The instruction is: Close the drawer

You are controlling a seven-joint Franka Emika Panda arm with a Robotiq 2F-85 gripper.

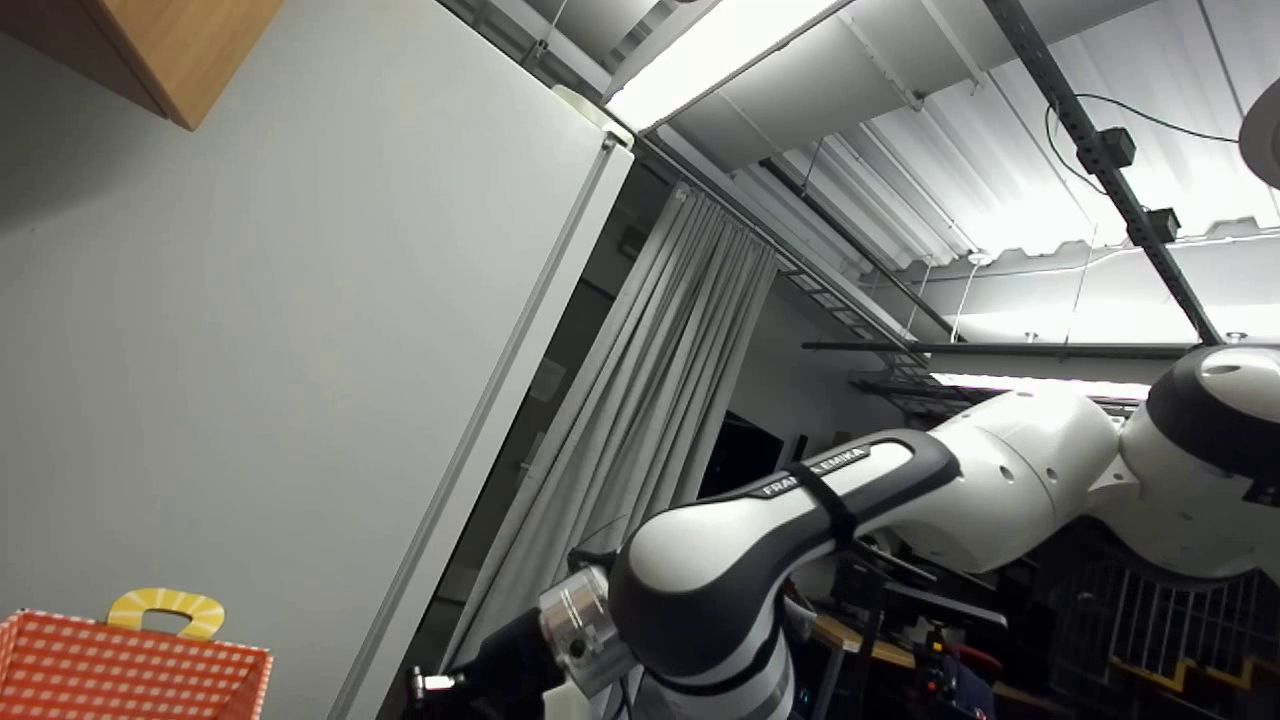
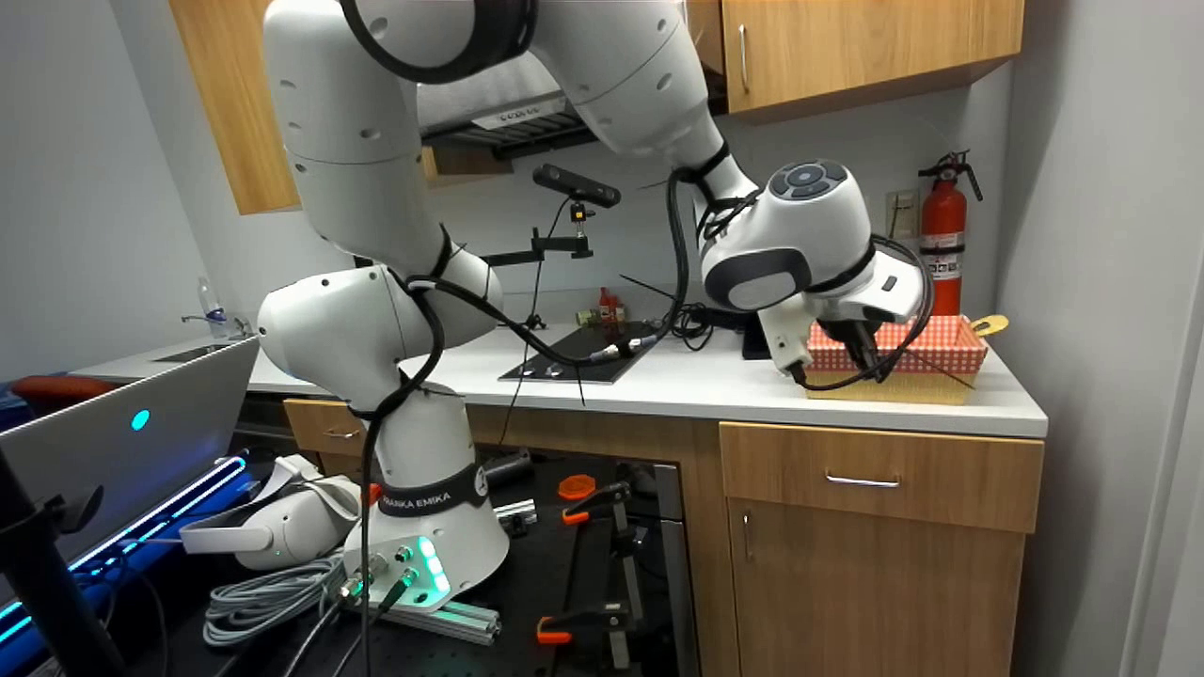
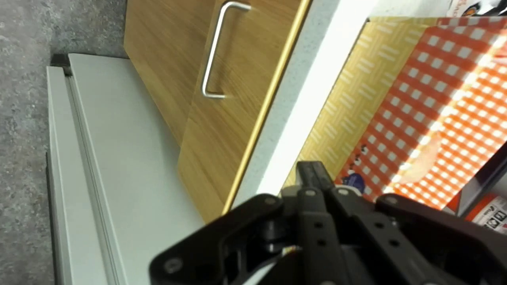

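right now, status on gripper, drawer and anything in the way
Gripper shut, empty. Drawer looks closed. Checkered box on counter by gripper, contact unclear.

Basket [image 2: 931, 362]: on counter [image 2: 687, 390]. Rel. to basket, in an ext. view: extinguisher [image 2: 943, 221] behind; hob [image 2: 597, 369] L; sink [image 2: 193, 353] further L; wall [image 2: 1091, 282] R; drawer [image 2: 875, 459] below; cupbd. [image 2: 875, 592] lower.

"FRANKA EMIKA" marks the base band [image 2: 431, 495] and, apparently, the strapped arm [image 1: 885, 473].

The bent arm [image 1: 890, 476] reaches out — its gripper [image 3: 313, 169] closed, tips together.
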